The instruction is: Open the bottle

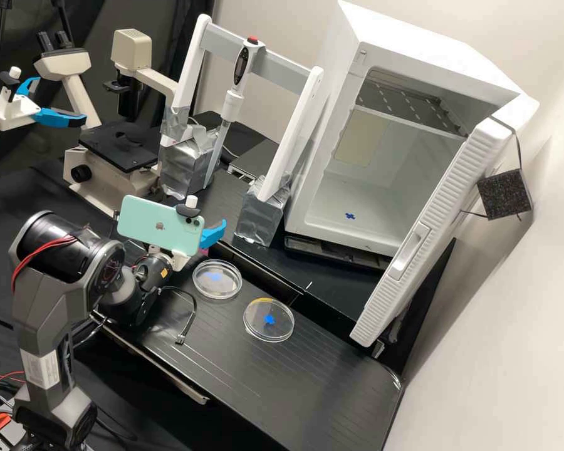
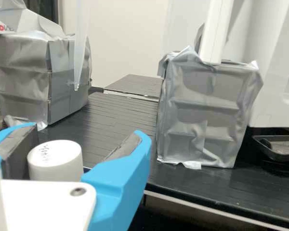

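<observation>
High view has the tool (image 1: 213, 233) just behind a mint phone (image 1: 161, 225) on the arm (image 1: 53, 282), at the back edge of the black surface (image 1: 341, 382). Wrist view shows the tool (image 2: 83, 131) open, its blue fingers spread, and the bottle's white cap (image 2: 55, 159) upright between them. The cap lies nearer one finger's dark pad (image 2: 20, 153); whether they touch, I cannot tell. Dark writing marks its top.

Two clear dishes lie side by side on the surface, apart: one (image 1: 217, 287) near the tool, the other (image 1: 257, 331) with a blue patch. A cable (image 1: 191, 316) droops onto the surface.

Behind stand two silver-wrapped blocks, one (image 1: 194, 166) beside the microscope (image 1: 116, 178), the other (image 1: 257, 219) near a white cabinet (image 1: 445, 37) whose door (image 1: 413, 244) is open. White posts rise from the blocks, joined by a grey crossbar (image 1: 282, 67); a pipette (image 1: 233, 103) hangs upright between them.
</observation>
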Robot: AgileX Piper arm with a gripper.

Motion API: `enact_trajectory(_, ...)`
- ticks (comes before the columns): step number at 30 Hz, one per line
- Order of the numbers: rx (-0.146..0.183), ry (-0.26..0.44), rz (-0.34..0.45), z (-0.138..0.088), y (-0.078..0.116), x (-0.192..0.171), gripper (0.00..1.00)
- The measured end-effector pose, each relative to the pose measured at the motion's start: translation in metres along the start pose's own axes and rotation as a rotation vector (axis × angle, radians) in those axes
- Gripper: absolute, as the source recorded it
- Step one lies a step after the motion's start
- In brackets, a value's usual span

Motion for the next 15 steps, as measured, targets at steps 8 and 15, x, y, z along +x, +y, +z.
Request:
enact_trajectory(8,-0.004,0.006,-0.006,-0.0006,-0.0005,0.0000,0.00)
enact_trajectory(15,-0.012,0.017,-0.015,-0.0016,-0.0014,0.0000,0.00)
